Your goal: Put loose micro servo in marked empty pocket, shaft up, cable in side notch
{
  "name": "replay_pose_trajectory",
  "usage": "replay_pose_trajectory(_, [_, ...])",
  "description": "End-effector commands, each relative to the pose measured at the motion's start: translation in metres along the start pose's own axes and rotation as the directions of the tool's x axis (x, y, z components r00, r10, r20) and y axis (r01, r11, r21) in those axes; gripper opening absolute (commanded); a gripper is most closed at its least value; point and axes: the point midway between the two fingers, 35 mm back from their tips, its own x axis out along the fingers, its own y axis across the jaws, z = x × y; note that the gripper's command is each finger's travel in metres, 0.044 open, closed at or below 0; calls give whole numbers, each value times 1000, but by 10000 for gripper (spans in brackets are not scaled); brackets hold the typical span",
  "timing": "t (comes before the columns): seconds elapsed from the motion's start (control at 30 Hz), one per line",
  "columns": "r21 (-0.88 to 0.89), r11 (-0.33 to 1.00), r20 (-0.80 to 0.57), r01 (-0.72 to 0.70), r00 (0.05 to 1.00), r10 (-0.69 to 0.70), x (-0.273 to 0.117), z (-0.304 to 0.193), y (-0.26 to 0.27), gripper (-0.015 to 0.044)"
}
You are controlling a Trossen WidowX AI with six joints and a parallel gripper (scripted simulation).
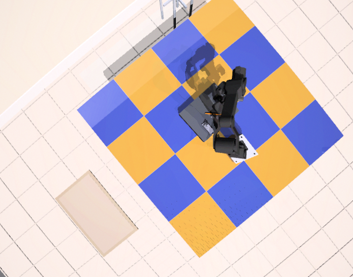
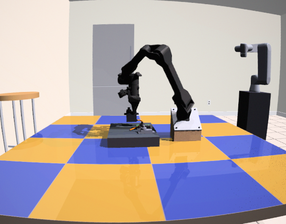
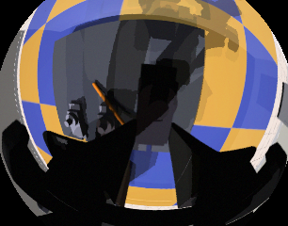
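My gripper is shut on the dark micro servo. It holds the servo low above the dark deck; a gap to the deck cannot be measured. The servo's orange cable comes off one side and slants down over the deck. Bits of the green pocket outline show behind the fitted servos in the exterior view. The pocket itself is hidden in the overhead and wrist views. Which way the held servo's shaft points is too dark to tell.
Grey fitted servos stand up from the deck beside the cable. The arm's white base plate on its wooden block is right of the deck in the exterior view. The arm covers part of the deck from overhead.
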Motion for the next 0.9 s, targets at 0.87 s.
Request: replay_pose_trajectory(0.87, [-10,1000,3,9,1000,-9,16,-66,-2,0])
